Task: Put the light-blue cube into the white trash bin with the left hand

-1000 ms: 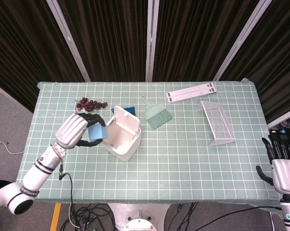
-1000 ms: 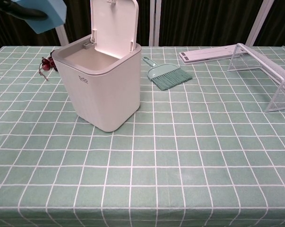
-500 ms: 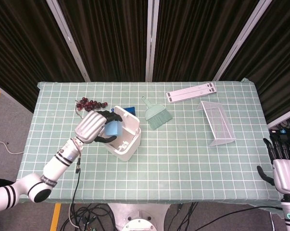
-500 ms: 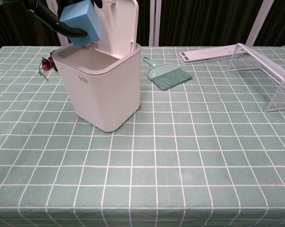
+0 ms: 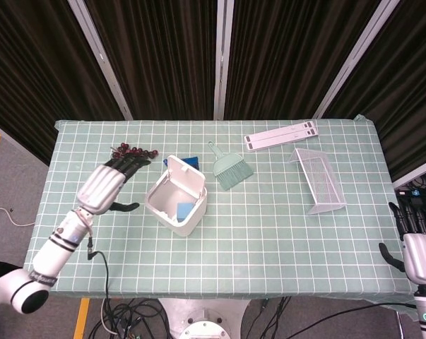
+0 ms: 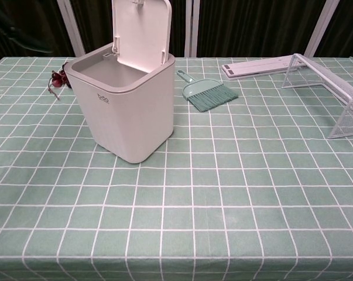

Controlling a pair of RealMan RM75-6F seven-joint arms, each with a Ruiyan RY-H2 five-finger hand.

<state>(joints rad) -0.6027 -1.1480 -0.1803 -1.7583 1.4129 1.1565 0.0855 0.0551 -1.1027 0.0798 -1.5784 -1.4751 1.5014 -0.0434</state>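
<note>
The light-blue cube [image 5: 185, 210] lies inside the white trash bin [image 5: 161, 207], seen from above in the head view. The bin's lid [image 6: 140, 32] stands upright in the chest view, where the bin [image 6: 126, 114] hides the cube. My left hand [image 5: 108, 183] hovers left of the bin with its fingers stretched out and nothing in it. My right hand [image 5: 413, 239] hangs past the table's right front corner, fingers apart and empty. Only part of my left hand shows in the chest view.
A bunch of dark red grapes [image 5: 131, 150] lies just beyond my left hand. A teal dustpan brush [image 5: 231, 168], a white wire rack [image 5: 320, 181] and a flat white strip [image 5: 282, 135] lie to the right. A dark blue object [image 5: 191, 162] sits behind the bin.
My left hand carried the cube over the bin, let it go and pulled back to the left with fingers spread. The cube now lies inside the bin. The right hand stayed put.
</note>
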